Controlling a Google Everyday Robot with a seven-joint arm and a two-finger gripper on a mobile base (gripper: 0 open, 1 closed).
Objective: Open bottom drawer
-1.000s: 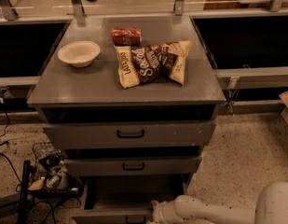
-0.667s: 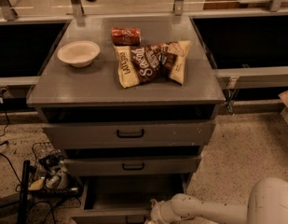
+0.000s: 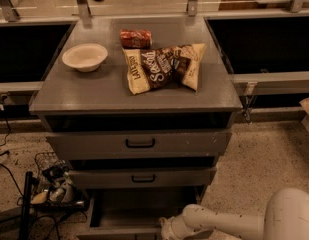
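The bottom drawer (image 3: 139, 210) of the grey cabinet stands pulled out, its dark inside showing. Its front panel (image 3: 114, 232) lies at the lower edge of the view and its handle is hidden. My gripper (image 3: 166, 229) is at the middle of that front panel, at the very bottom of the view and mostly cut off. My white arm (image 3: 229, 224) reaches in from the lower right. The middle drawer (image 3: 143, 178) and the top drawer (image 3: 139, 144) sit above, each slightly out, with black handles.
On the cabinet top (image 3: 94, 91) lie a cream bowl (image 3: 84, 57), brown snack bags (image 3: 161, 66) and a red can (image 3: 135, 38). A wire rack with clutter and cables (image 3: 54, 186) stands on the floor left of the cabinet. Speckled floor (image 3: 264, 164) lies to the right.
My gripper and arm have shifted slightly left and towards the camera, and the bottom drawer has come out a little further.
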